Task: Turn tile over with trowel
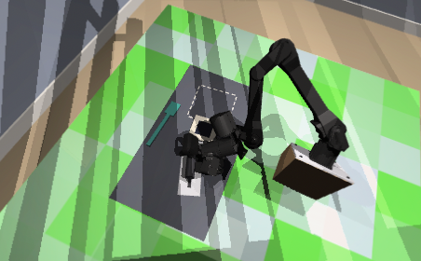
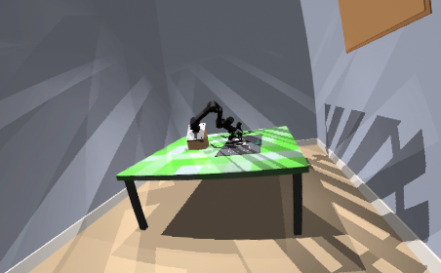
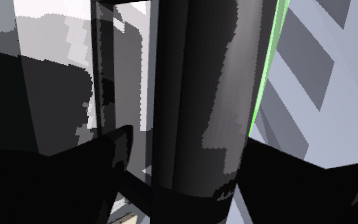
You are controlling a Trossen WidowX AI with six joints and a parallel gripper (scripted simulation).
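The trowel (image 1: pixel 189 189) (image 3: pixel 200 100) has a pale flat blade and a thick black handle. It is on the dark mat (image 1: pixel 154 186) (image 2: pixel 252 149), partly hidden by my gripper. My gripper (image 1: pixel 191 160) (image 2: pixel 238 136) (image 3: pixel 180 135) is open around the handle. In the wrist view, the right finger is close against the handle and a gap shows beside the left finger. The cream tile (image 1: pixel 195 126) (image 3: pixel 125 220) shows a dark square mark on its upper face. It lies at the near edge of the dashed outline (image 1: pixel 219 91), partly covered by the arm.
A teal spatula-like tool (image 1: pixel 158 127) (image 2: pixel 258 141) lies along the mat's left side. The arm's base box (image 1: pixel 305 174) (image 2: pixel 198 138) stands on the green checkered table (image 1: pixel 399 200) (image 2: pixel 174 166), right of the mat in the top view. Striped shadows cross the table.
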